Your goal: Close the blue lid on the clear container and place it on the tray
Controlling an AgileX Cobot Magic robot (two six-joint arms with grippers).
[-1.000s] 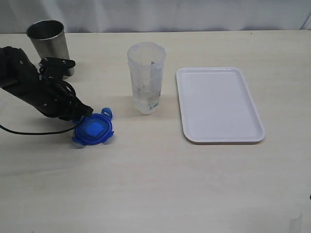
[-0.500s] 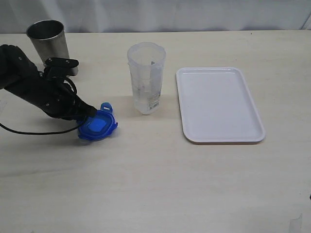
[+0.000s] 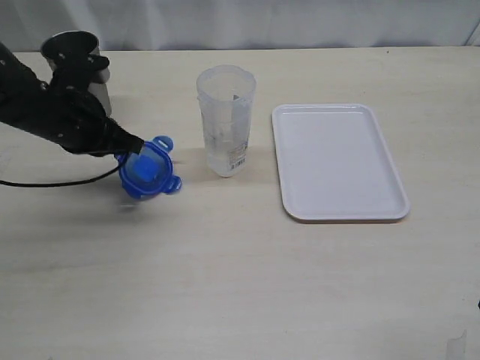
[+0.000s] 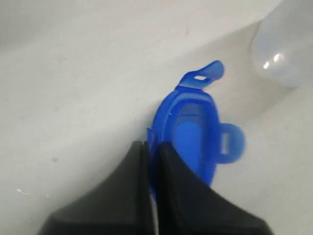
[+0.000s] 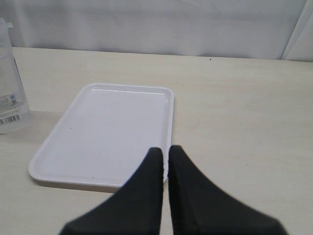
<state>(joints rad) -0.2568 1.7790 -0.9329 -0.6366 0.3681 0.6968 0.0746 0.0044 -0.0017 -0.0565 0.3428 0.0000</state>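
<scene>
Tray (image 3: 341,161), clear container (image 3: 225,124), and the blue lid (image 3: 146,171) in a pinch.
The tray lay at the right. The container stood upright beside it, not touching. Further left, the lid hung tilted, its rim clamped in the left gripper (image 4: 150,152). The right gripper (image 5: 165,154), closed tight and holding nothing, hovered by the tray.

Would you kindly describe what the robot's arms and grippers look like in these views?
The left arm is matte black and bulky, with a thin black cable trailing from it. The left gripper and right gripper each end in two smooth black fingers tapering to narrow tips. No markings show.
</scene>
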